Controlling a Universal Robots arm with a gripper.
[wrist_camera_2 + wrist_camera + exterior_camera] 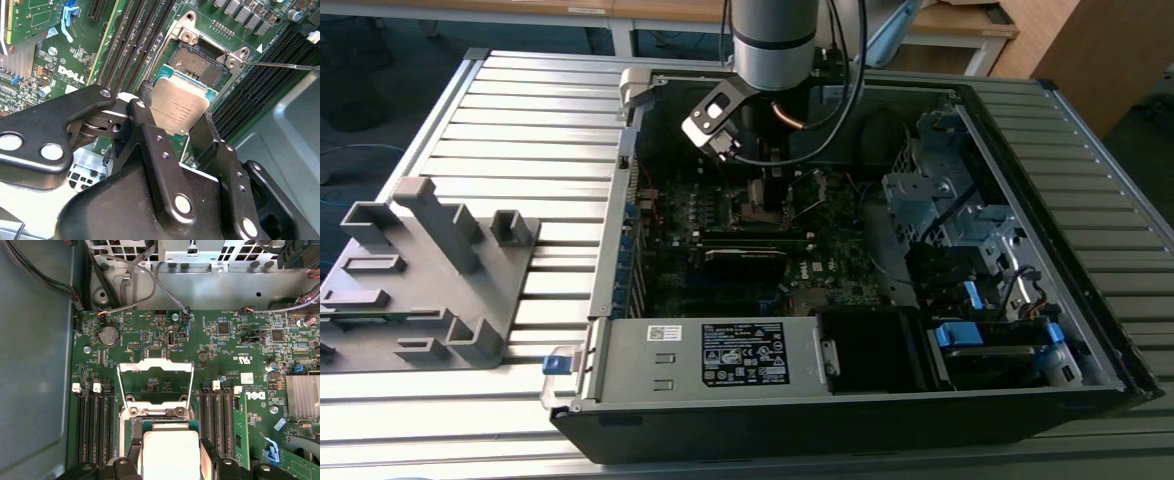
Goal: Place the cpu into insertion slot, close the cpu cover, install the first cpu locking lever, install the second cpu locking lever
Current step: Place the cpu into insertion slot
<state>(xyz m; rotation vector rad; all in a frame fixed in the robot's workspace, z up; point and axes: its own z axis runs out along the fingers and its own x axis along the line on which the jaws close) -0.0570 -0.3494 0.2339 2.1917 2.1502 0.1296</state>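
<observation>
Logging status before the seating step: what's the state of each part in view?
cpu: clamped in gripper, not seated
gripper: shut on cpu
insertion slot: empty, contacts exposed
cpu cover: swung open
locking lever: unlatched
computer case: open, interior exposed

On a slatted grey bench (pixel 520 110), an open black computer case (pixel 854 435) lying on its side. Near it at the exterior view's left, a grey plastic fixture (pixel 427 290) with upright posts. Inside the case: silver power supply (pixel 647 375) with a white label (pixel 744 358), blue-tabbed drive bay (pixel 967 335), green motherboard (pixel 150 325). On the board: round coin battery (pixel 109 335), long black memory slots (pixel 95 425), finned silver heatsink (pixel 302 397).
</observation>
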